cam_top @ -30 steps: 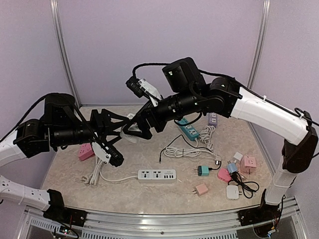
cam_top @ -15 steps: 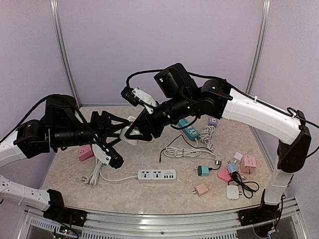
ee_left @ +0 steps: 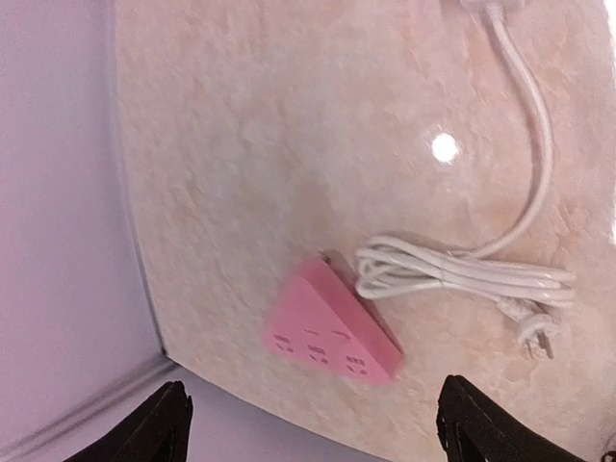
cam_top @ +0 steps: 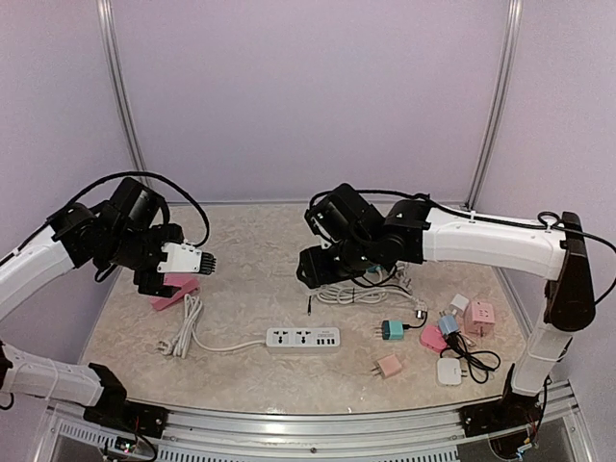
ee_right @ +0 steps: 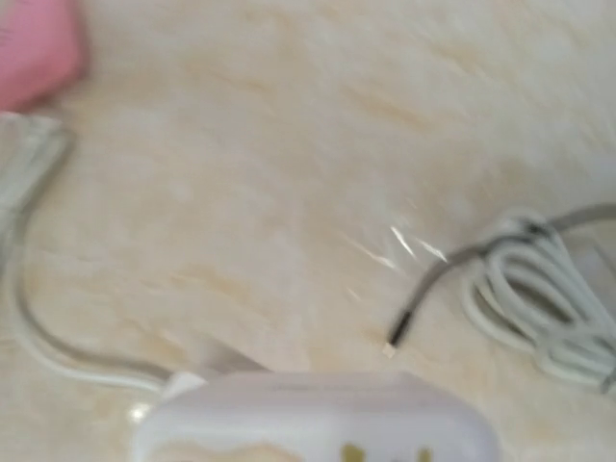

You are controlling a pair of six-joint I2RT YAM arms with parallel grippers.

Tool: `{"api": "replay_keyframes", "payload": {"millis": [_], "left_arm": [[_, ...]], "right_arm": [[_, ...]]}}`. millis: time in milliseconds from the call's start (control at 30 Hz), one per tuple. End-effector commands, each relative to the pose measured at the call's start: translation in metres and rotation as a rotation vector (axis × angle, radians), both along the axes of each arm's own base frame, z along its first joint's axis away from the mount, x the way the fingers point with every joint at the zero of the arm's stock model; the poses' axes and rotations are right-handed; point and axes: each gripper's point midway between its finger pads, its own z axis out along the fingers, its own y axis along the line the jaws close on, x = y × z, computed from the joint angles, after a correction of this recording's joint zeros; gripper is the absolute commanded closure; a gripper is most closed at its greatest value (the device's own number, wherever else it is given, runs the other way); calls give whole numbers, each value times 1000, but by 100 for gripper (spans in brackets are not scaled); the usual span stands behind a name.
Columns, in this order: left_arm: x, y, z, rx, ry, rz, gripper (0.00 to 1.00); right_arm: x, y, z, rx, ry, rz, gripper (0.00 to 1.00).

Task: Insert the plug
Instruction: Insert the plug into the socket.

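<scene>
A white power strip (cam_top: 303,339) lies at the front middle of the table, sockets up; a white thing held in my right gripper fills the bottom of the blurred right wrist view (ee_right: 308,414). Its cord runs left to a white coil (cam_top: 183,332) that ends in a plug (ee_left: 534,332). Loose plugs lie to the right, a teal one (cam_top: 392,330) and a pink one (cam_top: 388,366). My left gripper (cam_top: 197,260) hangs over the pink socket block (ee_left: 332,332), open wide (ee_left: 318,423) and empty. My right gripper (cam_top: 310,268) hovers right of centre; its fingers do not show.
A black cable tip (ee_right: 404,327) and a bundled white cord (cam_top: 356,294) lie under the right arm. More adaptors, pink (cam_top: 479,316) and white (cam_top: 449,371), cluster at the right edge. The wall runs close beside the pink block (cam_top: 171,292).
The two grippers were together at mid-table; now they have drawn apart. The left arm pulled back left and opened its jaws wide. The right arm swung right and lower.
</scene>
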Motion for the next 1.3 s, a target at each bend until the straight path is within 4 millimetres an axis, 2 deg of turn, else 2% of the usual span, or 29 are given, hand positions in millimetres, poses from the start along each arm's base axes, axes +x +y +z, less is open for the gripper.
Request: {"api": "replay_keyframes", "payload": {"millis": [0, 100, 167, 267, 367, 467, 533, 667, 767, 900, 967, 1133, 1267], "left_arm": [[-32, 72, -87, 103, 427, 447, 15], [-22, 74, -109, -25, 598, 723, 17], [-15, 63, -118, -146, 670, 808, 17], [-4, 52, -136, -220, 643, 760, 19], [18, 62, -153, -204, 501, 695, 29], [43, 71, -163, -164, 412, 671, 32], [63, 64, -152, -227, 401, 672, 33], [88, 36, -132, -449, 581, 771, 39], [88, 24, -146, -521, 692, 822, 41], [89, 38, -178, -434, 688, 893, 57], [85, 40, -187, -403, 711, 896, 61], [64, 38, -200, -385, 750, 875, 63], [39, 47, -212, -341, 771, 886, 66]], "right_arm": [[13, -7, 14, 82, -37, -160, 100], [16, -8, 5, 45, -37, -170, 100], [17, -9, 0, 25, -39, -177, 100], [17, -9, -7, 11, -35, -169, 100], [16, -8, -10, 4, -22, -160, 100], [14, -10, -14, 0, -11, -161, 100], [13, -10, -15, 4, -7, -159, 100], [13, -10, -17, -5, -1, -161, 100], [12, -13, -18, -16, 3, -170, 100], [12, -15, -18, -19, 2, -175, 100], [12, -13, -19, -17, 10, -176, 100], [3, -12, -36, -6, 59, -238, 100], [-8, -10, -46, -9, 53, -285, 100]]}}
